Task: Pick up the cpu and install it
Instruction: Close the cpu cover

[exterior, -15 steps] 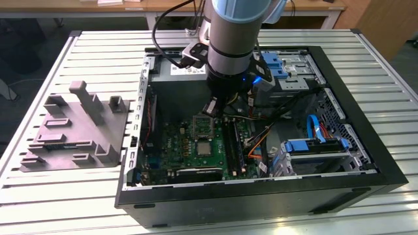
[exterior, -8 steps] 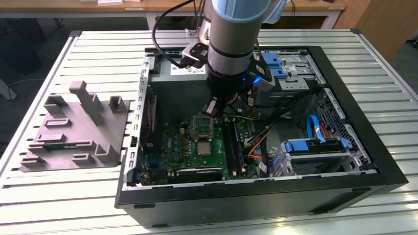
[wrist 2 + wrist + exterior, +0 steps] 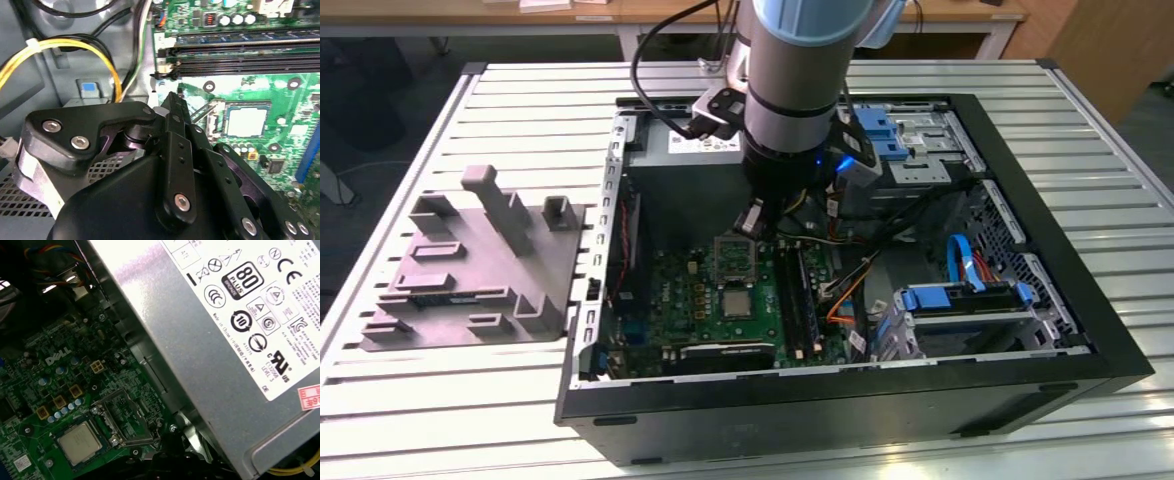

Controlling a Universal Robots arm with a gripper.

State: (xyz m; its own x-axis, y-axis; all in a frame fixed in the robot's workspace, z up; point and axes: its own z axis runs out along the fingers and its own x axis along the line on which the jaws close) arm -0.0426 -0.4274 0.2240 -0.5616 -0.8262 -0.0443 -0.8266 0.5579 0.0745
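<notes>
Cpu (image 3: 739, 300) already seated in socket (image 3: 107, 432) on motherboard (image 3: 707, 300), mid-board inside case (image 3: 1067, 300). Socket frame open, not latched. Gripper (image 3: 172, 97) hovers above board near socket, fingers pressed together, holding nothing. Placement looks done; securing appears left.

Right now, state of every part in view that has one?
cpu: lying flat in its socket on the motherboard, not held.
socket frame: swung open beside the cpu.
gripper: inside the case above the board, fingers closed together, holding nothing.
computer case: on its side, side panel off.
memory slots: at least one filled.
grey tray: on the table, no parts visible on it.
</notes>
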